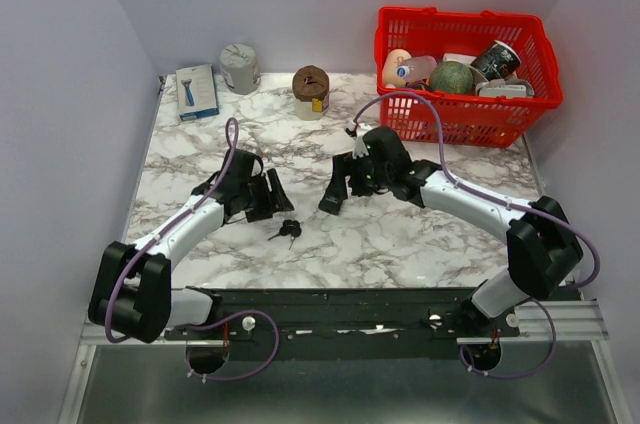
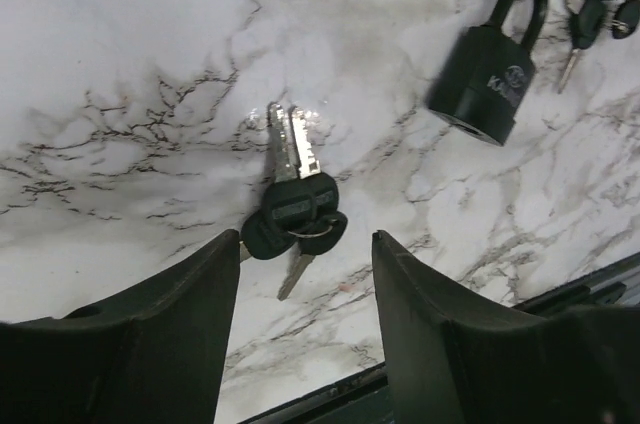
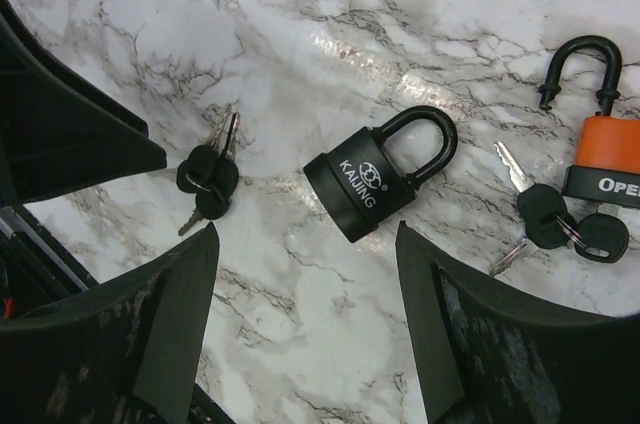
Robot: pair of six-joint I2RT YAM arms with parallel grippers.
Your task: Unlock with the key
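Left gripper [image 2: 306, 239] is still short of the key bunch [image 2: 293, 206].

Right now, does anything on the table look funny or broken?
The orange padlock with a black shackle lies open, one shackle leg free beside its body. The black padlock near it looks shut.

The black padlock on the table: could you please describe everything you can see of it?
The black padlock has a squat matte body with a white logo and lettering, and a curved black shackle with both legs seated, so it looks locked. It lies flat and diagonal on the marble table. Only the table touches it; keys lie apart on either side.
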